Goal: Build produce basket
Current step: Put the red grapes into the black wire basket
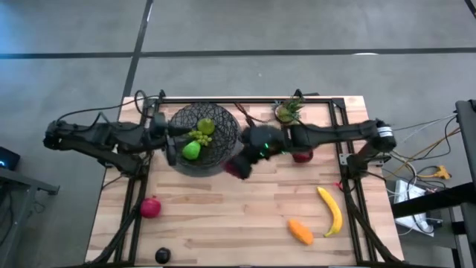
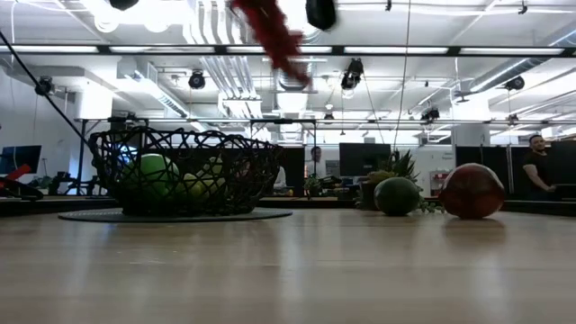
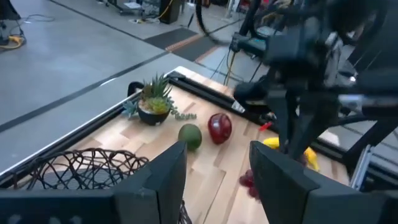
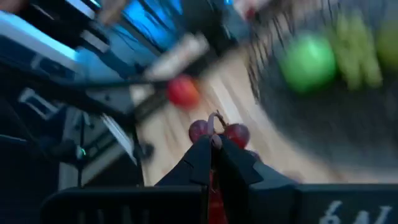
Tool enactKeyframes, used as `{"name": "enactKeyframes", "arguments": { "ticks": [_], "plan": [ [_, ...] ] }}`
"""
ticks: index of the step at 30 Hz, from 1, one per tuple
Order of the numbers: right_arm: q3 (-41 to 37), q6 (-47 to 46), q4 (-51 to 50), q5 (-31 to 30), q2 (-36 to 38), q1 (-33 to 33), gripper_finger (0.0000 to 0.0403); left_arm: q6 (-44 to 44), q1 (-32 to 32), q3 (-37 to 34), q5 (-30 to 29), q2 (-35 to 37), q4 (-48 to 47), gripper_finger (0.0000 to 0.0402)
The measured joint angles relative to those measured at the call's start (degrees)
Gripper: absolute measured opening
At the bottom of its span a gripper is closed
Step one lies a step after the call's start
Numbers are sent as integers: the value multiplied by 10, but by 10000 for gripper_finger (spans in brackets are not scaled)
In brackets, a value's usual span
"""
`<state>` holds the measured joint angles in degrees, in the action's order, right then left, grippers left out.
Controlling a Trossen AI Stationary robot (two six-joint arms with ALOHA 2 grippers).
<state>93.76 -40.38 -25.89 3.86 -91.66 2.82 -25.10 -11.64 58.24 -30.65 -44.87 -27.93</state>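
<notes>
Looking straight down in the high view, the right arm reaches in from the table's right edge and stretches across to the middle, its right gripper (image 1: 245, 162) held just beside the basket (image 1: 223, 146) and carrying a dark red bunch of grapes (image 1: 239, 168) over the bare wood; the left arm lies along the far left side, its left gripper (image 1: 172, 141) at the basket's rim. Inside the basket sit a green apple (image 1: 192, 150) and green grapes (image 1: 202, 135). A red apple (image 1: 151, 208) and a dark plum (image 1: 162, 256) lie near the left front, a banana (image 1: 331, 211) and an orange piece (image 1: 300, 231) at the right front, and a small plant (image 1: 288, 110) stands at the far edge. In the low view the grapes (image 2: 274, 36) hang high above the table, right of the basket (image 2: 184, 171), which rests on a flat grey disc (image 2: 90, 215); an avocado (image 2: 397, 195) and a second red apple (image 2: 471, 191) sit farther right. In the left wrist view the left gripper's fingers (image 3: 165, 177) stand spread apart with nothing between them, above the basket's wire (image 3: 81, 168). In the right wrist view the right gripper (image 4: 213, 149) is clenched on the grapes' stem (image 4: 215, 119). No writing can be read anywhere.
</notes>
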Motion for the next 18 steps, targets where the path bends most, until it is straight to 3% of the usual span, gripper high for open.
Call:
{"name": "enactKeyframes", "arguments": {
  "ticks": [8,18],
  "plan": [
    [223,118,8,0,-148,-62,9,-1,0,0,2,14,13,159],
    [372,139,-39,-4,-322,-127,9,0,0,-1,13,22,2,159]
  ]
}}
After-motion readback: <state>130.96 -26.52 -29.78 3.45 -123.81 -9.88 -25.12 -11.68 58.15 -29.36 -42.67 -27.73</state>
